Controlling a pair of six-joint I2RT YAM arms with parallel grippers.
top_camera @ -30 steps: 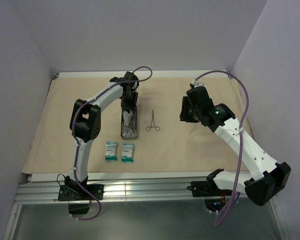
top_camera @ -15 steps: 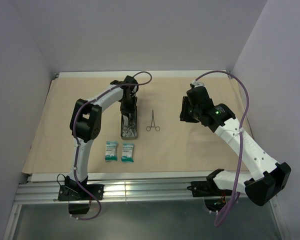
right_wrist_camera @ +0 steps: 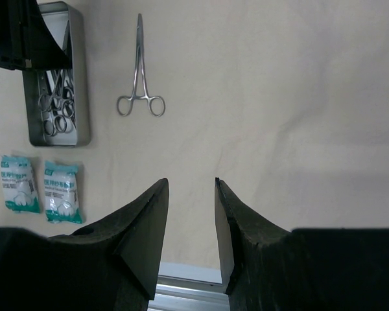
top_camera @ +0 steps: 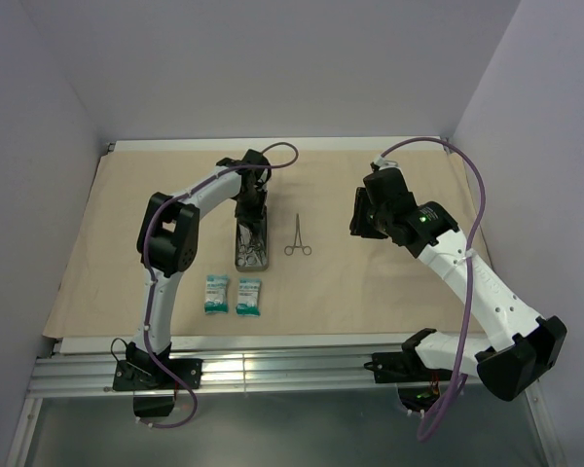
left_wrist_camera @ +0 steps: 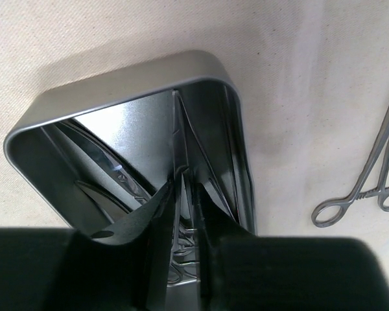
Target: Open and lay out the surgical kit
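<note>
Left gripper point(left_wrist_camera: 183, 185): down inside the metal tray point(left_wrist_camera: 117, 81), fingers point(left_wrist_camera: 157, 214) a narrow slit apart, straddling a thin upright instrument point(left_wrist_camera: 179, 139). Cannot tell if the pads actually pinch it. More ring-handled tools point(right_wrist_camera: 57, 103) lie in the tray.

Forceps point(top_camera: 297, 236) lie flat on the tan drape point(top_camera: 389, 282), just right of the tray. Two teal-white packets point(top_camera: 216, 293) point(top_camera: 249, 295) sit side by side near the tray's near end.

Right gripper point(right_wrist_camera: 191, 188): jaws apart, empty, above bare drape, well right of the forceps.
</note>
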